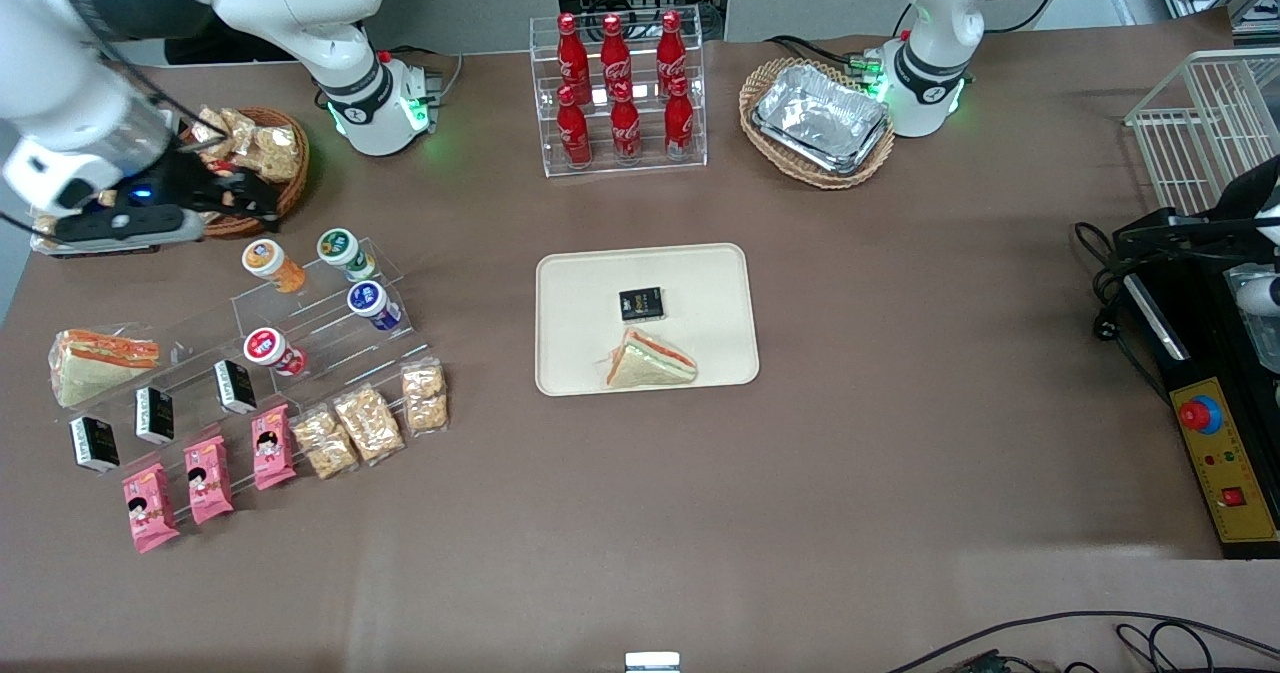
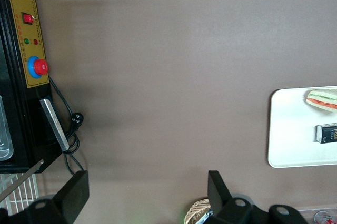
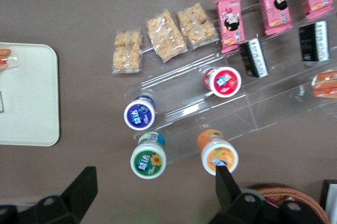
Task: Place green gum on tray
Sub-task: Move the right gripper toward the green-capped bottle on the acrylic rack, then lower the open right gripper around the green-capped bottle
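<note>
Pink snack packs (image 1: 208,480) sit nearest; gripper (image 1: 235,196), jaws open and empty, hovers above green gum (image 1: 341,250) for pickup; tray (image 1: 575,373) waits.

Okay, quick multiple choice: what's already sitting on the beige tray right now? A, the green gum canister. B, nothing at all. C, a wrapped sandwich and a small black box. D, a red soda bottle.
C: the tray holds a wrapped sandwich and a small black box, while the green gum sits on the clear display stand beside the orange-lidded canister; the gripper, fingers spread, hangs above the canisters.
</note>
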Motion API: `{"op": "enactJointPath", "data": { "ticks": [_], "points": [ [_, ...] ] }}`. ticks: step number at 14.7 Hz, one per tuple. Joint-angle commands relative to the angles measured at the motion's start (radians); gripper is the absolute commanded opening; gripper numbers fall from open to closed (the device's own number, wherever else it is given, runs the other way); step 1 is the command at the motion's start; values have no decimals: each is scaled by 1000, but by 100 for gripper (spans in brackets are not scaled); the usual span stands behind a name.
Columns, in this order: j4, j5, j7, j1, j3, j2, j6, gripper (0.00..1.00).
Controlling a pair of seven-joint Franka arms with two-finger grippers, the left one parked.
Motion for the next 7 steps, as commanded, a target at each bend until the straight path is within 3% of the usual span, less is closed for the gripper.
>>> {"op": "enactJointPath", "data": {
  "ticks": [1,7],
  "points": [
    [-218,17,29,7,8,-91,176,100],
    [-376,17,38,7,9,-96,359,100]
  ]
}}
